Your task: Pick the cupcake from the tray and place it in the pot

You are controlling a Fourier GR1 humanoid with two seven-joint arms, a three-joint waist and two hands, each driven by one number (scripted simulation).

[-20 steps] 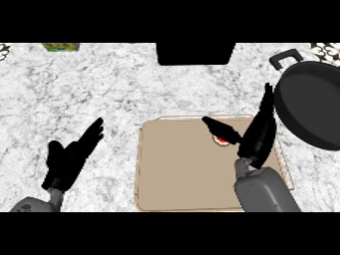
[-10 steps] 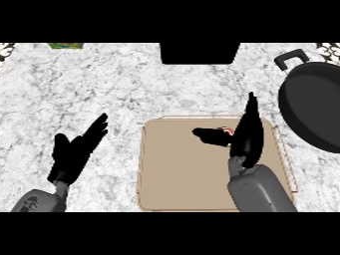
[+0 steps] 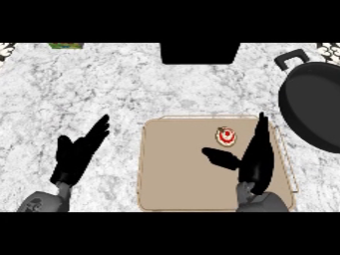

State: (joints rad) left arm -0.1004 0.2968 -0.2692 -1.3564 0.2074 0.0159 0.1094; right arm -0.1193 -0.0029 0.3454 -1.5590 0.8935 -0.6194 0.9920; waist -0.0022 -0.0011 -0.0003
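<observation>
The cupcake [image 3: 226,136], white with a red top, sits on the tan tray [image 3: 180,179] near its far right corner. My right hand [image 3: 251,159] hovers over the tray just below and right of the cupcake, fingers straight and pointing away, thumb spread toward the left; it is open and holds nothing. The black pot [image 3: 319,109] stands at the right edge of the counter, beyond the tray. My left hand [image 3: 77,157] rests open over the counter left of the tray.
A black box [image 3: 200,52] stands at the back centre of the marble counter [image 3: 91,94]. A small green item [image 3: 66,46] lies at the back left. Patterned tiles show at both far corners.
My right hand has drawn back toward me and slightly left, uncovering the cupcake, which stays on the tray. The view has shifted a little. The left hand has barely moved.
</observation>
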